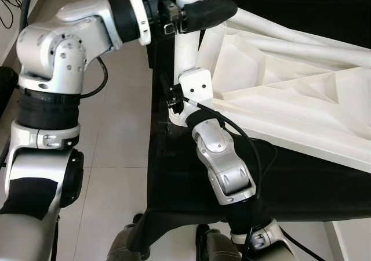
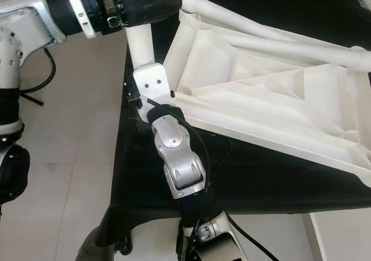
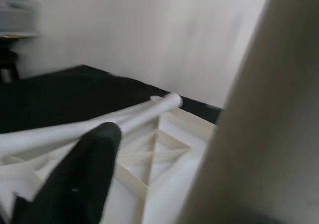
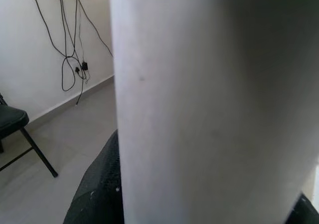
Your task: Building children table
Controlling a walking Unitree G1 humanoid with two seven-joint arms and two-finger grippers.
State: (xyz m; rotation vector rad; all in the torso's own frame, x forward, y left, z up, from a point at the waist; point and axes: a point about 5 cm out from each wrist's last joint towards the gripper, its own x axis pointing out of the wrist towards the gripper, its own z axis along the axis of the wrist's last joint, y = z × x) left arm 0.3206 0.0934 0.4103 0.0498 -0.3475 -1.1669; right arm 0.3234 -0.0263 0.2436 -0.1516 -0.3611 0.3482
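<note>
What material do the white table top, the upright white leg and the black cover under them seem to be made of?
The table top looks like moulded plastic, matte white: its underside shows thin cast ribs. The leg, with the left gripper and right gripper at it, seems the same smooth plastic, a seamless tube. The black cover looks like cloth: dull, and draped in folds at its edge.

Pale glossy floor tiles (image 1: 119, 127) are catching soft daylight on the left, and a black cloth (image 2: 261, 174) is covering a low surface, hanging down at its near corner. A white wall (image 4: 45, 50) is carrying loose black cables (image 4: 75, 55), with a dark folding chair (image 4: 15, 129) standing just beside it.
</note>
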